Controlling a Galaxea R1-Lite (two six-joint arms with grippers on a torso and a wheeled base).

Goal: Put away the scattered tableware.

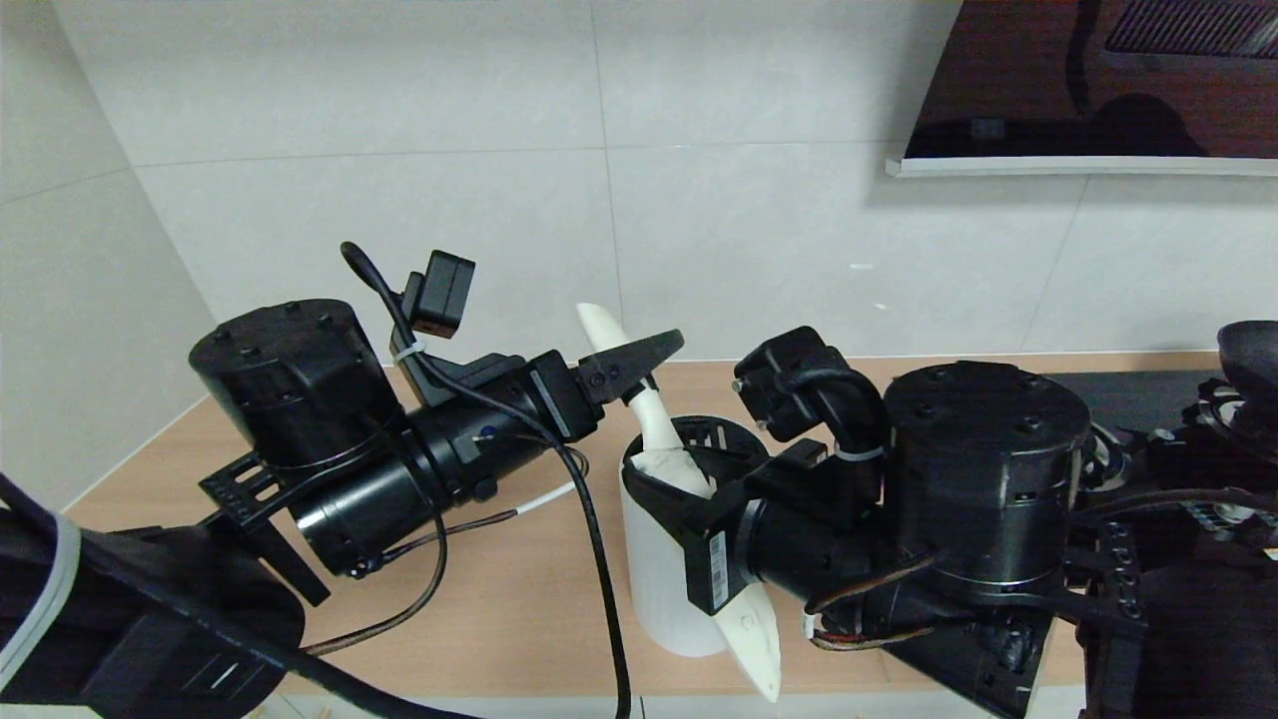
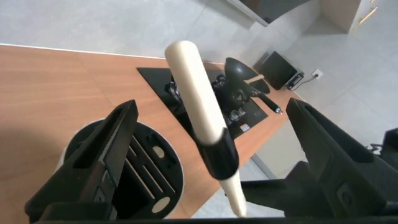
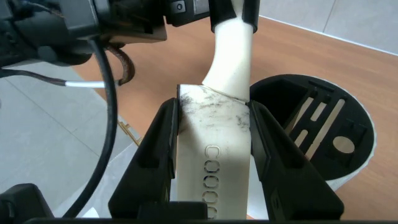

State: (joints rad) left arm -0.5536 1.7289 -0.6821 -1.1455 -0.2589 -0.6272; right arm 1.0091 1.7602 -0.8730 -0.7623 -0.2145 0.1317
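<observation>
Above the wooden counter (image 1: 519, 599) in the head view, my right gripper (image 1: 689, 489) clamps the white spatula (image 1: 654, 414), tilted just beside the utensil holder (image 1: 664, 599). My left gripper (image 1: 639, 364) sits at eleven o'clock from it. Left wrist view: jaws spread wide, the handle between them. Right wrist view: fingers (image 3: 161, 143) press both blade edges.

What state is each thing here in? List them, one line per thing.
White spatula: tilted, gripped at its blade, not in the holder.
Right gripper: jaws shut on the spatula's blade.
Left gripper: jaws open, one on each side of the spatula's handle.
Utensil holder: upright on the counter, slotted top uncovered.
</observation>
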